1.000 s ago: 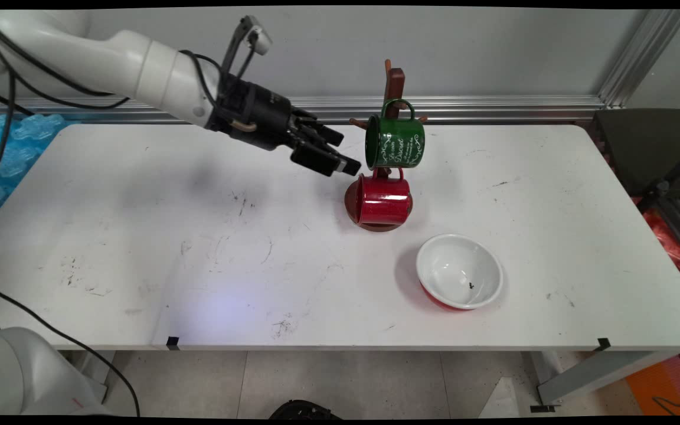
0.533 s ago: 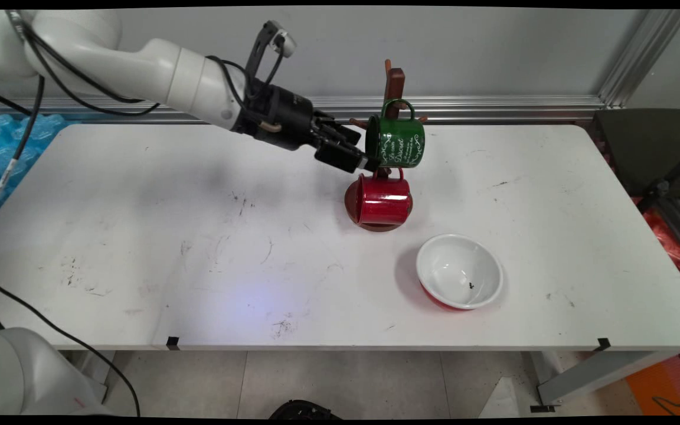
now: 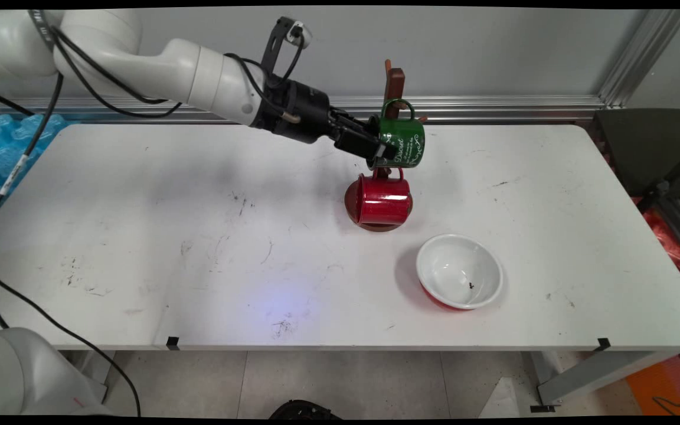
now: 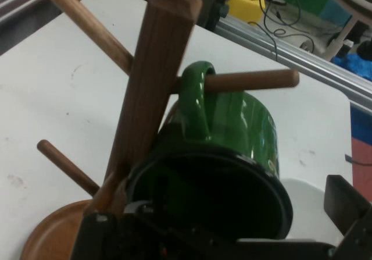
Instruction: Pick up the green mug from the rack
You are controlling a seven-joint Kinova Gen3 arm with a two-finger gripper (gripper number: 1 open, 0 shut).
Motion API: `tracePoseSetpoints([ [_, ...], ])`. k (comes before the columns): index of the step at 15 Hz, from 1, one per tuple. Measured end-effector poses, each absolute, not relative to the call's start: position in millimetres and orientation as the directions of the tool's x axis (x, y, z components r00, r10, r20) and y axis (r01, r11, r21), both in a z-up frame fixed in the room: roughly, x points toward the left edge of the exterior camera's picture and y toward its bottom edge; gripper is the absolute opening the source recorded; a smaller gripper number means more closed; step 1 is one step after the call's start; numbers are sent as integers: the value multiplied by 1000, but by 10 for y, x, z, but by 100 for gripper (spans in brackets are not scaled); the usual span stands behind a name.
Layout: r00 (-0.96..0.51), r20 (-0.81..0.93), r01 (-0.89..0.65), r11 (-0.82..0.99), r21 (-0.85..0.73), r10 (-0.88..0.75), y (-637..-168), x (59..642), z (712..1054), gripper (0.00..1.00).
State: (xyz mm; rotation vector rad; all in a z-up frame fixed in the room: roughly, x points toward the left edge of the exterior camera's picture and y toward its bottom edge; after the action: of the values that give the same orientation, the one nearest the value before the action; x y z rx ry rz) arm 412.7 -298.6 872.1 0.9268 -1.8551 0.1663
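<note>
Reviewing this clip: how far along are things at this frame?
Done: nothing is off the wooden mug tree; the green mug hangs by its handle on a peg, the red mug lower down. In hand: the open hand is at the green mug's rim, not closed on it. Left: any grip or lift; the white bowl sits apart, untouched.

Two mugs (image 3: 402,141) (image 3: 382,199), one bowl (image 3: 459,271), one wooden mug tree (image 3: 395,82).

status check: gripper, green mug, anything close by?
Gripper open, fingers straddling the green mug's rim. Mug hanging by its handle on the wooden mug tree. Red mug on a lower peg just below; bowl apart, nearer the table's front edge.
</note>
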Motion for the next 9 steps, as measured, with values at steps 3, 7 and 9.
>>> tracePoseSetpoints([
  [3, -173, 829, -666, 683, 299, -531, -3013, 4088, 8718, 100],
  [7, -157, 820, -670, 669, 322, -551, -3003, 4055, 8714, 100],
  [9, -152, 813, -670, 663, 333, -562, -2981, 4040, 8714, 100],
])
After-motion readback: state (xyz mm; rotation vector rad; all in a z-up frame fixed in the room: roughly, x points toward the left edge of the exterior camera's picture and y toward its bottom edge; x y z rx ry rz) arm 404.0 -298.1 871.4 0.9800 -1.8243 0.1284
